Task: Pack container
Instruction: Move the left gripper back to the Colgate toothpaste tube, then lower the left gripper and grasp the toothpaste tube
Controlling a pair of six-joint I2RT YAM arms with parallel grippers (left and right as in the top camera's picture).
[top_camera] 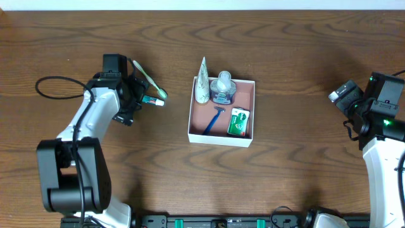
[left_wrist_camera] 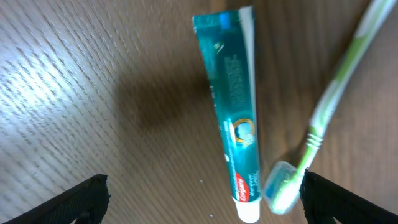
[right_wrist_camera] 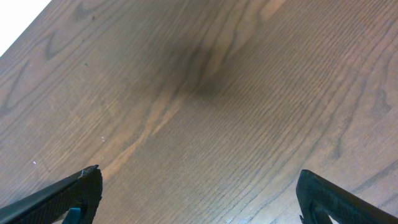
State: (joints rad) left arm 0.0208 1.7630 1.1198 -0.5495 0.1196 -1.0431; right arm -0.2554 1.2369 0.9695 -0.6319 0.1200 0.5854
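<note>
The container [top_camera: 221, 140], a square white box with a pinkish-brown inside, sits mid-table. It holds a white tube [top_camera: 202, 81], a clear-capped item [top_camera: 223, 87], a blue razor [top_camera: 214, 118] and a green-and-white carton [top_camera: 238, 121]. Left of it lie a teal toothpaste tube [top_camera: 154, 100] [left_wrist_camera: 234, 118] and a green toothbrush [top_camera: 148, 78] [left_wrist_camera: 323, 118]. My left gripper [top_camera: 134, 101] [left_wrist_camera: 202, 202] is open over the toothpaste, both items between its fingers. My right gripper [top_camera: 345, 95] [right_wrist_camera: 199, 199] is open and empty over bare wood at the far right.
A black cable [top_camera: 57, 85] loops out to the left from the left arm. The table's far edge [right_wrist_camera: 18, 25] shows in the right wrist view.
</note>
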